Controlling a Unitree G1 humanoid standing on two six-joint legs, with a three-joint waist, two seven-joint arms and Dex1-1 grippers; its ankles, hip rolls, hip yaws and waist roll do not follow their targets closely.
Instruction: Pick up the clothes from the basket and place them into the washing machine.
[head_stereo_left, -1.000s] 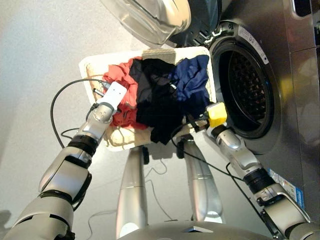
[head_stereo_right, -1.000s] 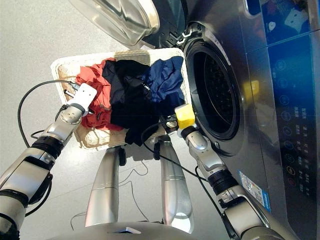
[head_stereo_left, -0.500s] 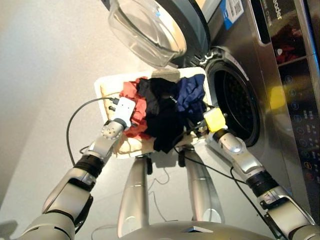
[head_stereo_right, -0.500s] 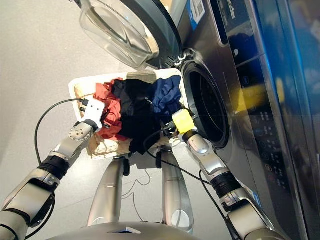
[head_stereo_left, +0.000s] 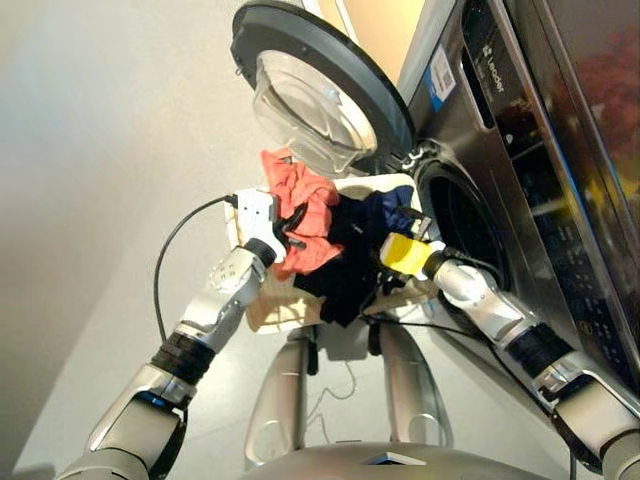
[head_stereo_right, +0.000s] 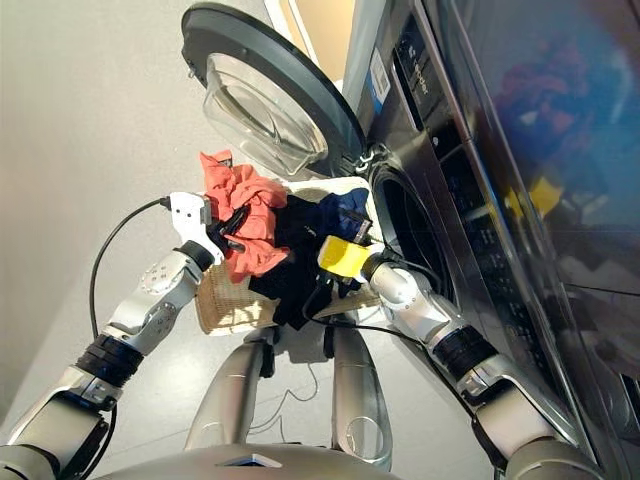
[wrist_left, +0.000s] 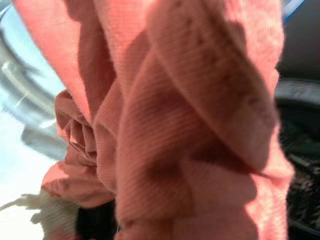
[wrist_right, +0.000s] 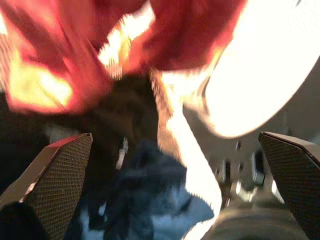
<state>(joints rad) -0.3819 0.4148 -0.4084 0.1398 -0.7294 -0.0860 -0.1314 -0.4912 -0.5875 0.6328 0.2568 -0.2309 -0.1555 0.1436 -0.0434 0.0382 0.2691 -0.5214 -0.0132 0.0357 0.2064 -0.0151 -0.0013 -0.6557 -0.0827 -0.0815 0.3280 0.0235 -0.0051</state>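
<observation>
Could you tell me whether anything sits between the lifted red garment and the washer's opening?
Yes: the right gripper hangs open before the drum opening, between it and the red garment in the left gripper. The door is open.

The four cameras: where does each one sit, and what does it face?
Left eye and right eye views: on the head, looking down over both arms at the basket and washing machine.
Left wrist view: on the left end effector, filled by the coral-red garment.
Right wrist view: on the right end effector, open fingers facing the clothes.
All four views show the coral-red garment.
</observation>
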